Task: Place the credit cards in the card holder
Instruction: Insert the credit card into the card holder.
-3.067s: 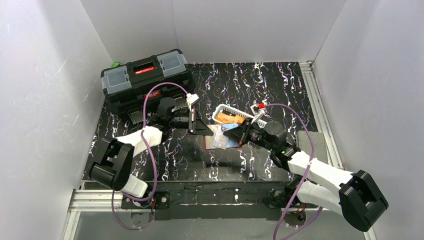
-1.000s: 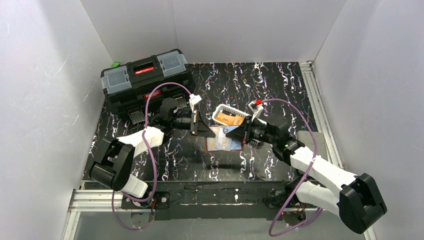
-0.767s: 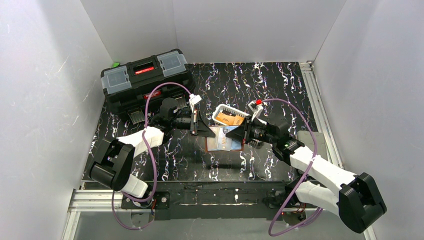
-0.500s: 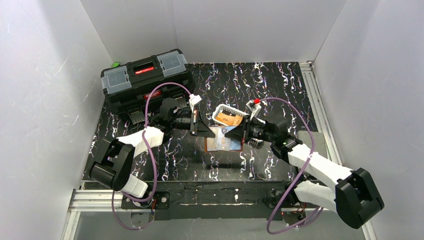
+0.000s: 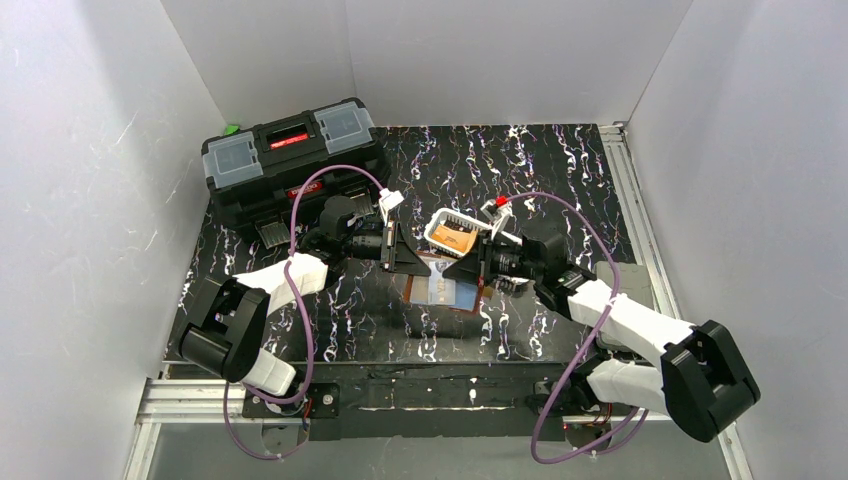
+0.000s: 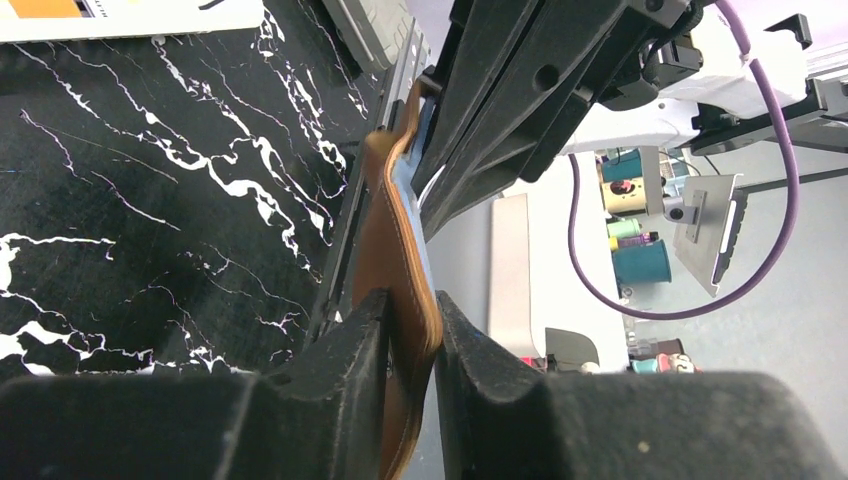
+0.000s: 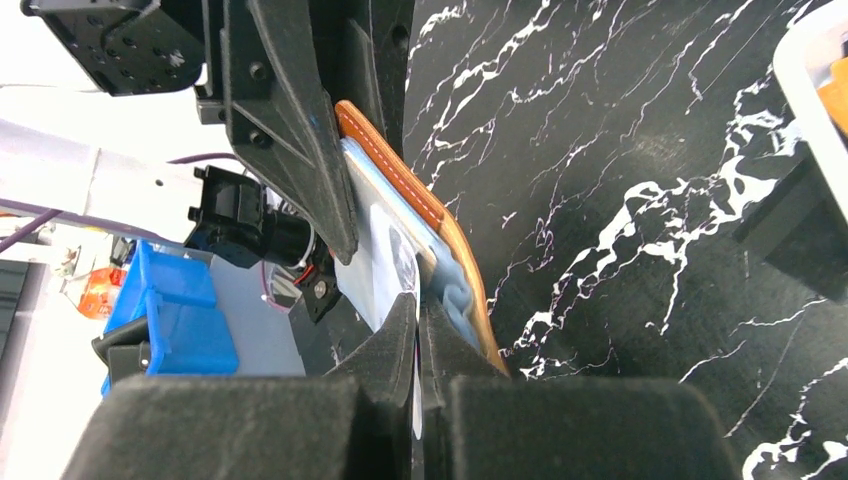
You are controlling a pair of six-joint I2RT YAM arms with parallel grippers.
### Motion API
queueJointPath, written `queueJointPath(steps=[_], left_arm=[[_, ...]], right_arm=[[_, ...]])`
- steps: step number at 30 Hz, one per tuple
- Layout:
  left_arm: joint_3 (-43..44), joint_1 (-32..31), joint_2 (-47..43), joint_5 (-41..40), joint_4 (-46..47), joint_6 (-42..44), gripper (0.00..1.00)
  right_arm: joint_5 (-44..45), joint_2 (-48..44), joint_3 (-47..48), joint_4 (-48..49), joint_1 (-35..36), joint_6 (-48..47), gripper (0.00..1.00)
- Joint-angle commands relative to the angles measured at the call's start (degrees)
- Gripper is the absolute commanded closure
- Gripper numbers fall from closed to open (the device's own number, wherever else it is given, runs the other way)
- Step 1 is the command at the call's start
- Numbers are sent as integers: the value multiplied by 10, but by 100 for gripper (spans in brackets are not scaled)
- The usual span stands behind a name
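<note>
The brown leather card holder [image 5: 440, 292] is held open above mid-table, clear sleeves up. My left gripper [image 5: 408, 262] is shut on its far-left edge; in the left wrist view the pads [image 6: 365, 335] pinch the brown leather [image 6: 395, 230]. My right gripper [image 5: 466, 268] is shut on a whitish card [image 7: 375, 270], whose free end lies against the holder's clear sleeves [image 7: 455, 290], beside the brown edge [image 7: 400, 170]. More orange credit cards [image 5: 460, 238] sit in the white basket [image 5: 447, 219]. The left gripper's finger [image 7: 290, 120] shows in the right wrist view.
A big black toolbox [image 5: 290, 160] stands at the back left. The white basket is just behind both grippers, and its rim [image 7: 800, 90] shows in the right wrist view. A grey pad [image 5: 628, 285] and aluminium rails [image 5: 635, 200] lie at the right.
My right arm has reached further left, carrying the whitish card toward the left gripper. The card holder has shifted left and turned a little. The left arm has hardly moved.
</note>
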Motion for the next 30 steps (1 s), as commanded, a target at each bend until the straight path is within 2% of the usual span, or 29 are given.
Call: queueJointPath(steps=[1, 6, 14, 21, 26, 30], left_arm=[[36, -12, -55, 46, 66, -24, 79], [31, -12, -52, 39, 64, -27, 76], [3, -12, -56, 28, 33, 3, 81], [-4, -11, -53, -1, -20, 33, 81], [-22, 1, -51, -45, -64, 56, 83], [-33, 16, -52, -95, -134, 79, 97]], right_arm=[[33, 33, -3, -72, 24, -15, 99], [67, 39, -6, -51, 36, 11, 99], [110, 54, -8, -4, 46, 48, 99], [152, 82, 14, 41, 46, 88, 98], [147, 119, 51, 26, 50, 82, 76], [138, 132, 65, -15, 55, 77, 60]])
